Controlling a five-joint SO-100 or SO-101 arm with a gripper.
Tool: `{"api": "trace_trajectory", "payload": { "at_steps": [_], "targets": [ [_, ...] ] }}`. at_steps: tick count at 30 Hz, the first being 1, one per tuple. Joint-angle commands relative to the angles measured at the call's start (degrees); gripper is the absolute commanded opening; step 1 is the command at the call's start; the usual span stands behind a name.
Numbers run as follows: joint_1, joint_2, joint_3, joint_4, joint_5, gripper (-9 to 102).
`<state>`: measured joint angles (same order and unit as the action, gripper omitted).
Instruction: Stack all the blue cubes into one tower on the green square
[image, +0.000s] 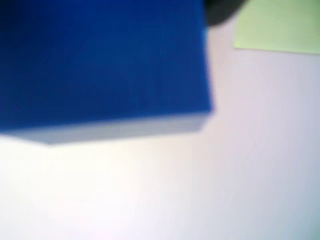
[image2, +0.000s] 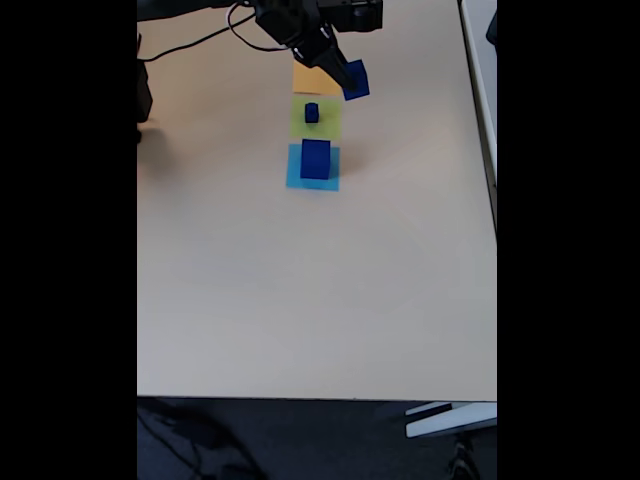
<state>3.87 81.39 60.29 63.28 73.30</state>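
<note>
In the fixed view my gripper is at the top of the table, shut on a mid-sized blue cube that hangs tilted just right of the orange square. Up close in the wrist view this cube is blurred and sits above the pale table. A tiny blue cube rests on the green square, whose corner also shows in the wrist view. The largest blue cube stands on a light-blue square below it.
The three coloured squares form a column near the table's top middle. Black cables and the arm's base lie at the top left. The table's right edge is close by. Wide bare tabletop lies below the squares.
</note>
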Motion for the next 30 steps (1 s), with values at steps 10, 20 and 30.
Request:
{"api": "trace_trajectory", "payload": {
  "at_steps": [10,20,30],
  "targets": [
    [-14.24,-9.67,-3.6,-4.13,23.12,18],
    [-20.39,-11.69,5.19,-4.13,34.8,18],
    [-21.8,-15.12,8.96,-4.66,34.37,18]
  ]
}}
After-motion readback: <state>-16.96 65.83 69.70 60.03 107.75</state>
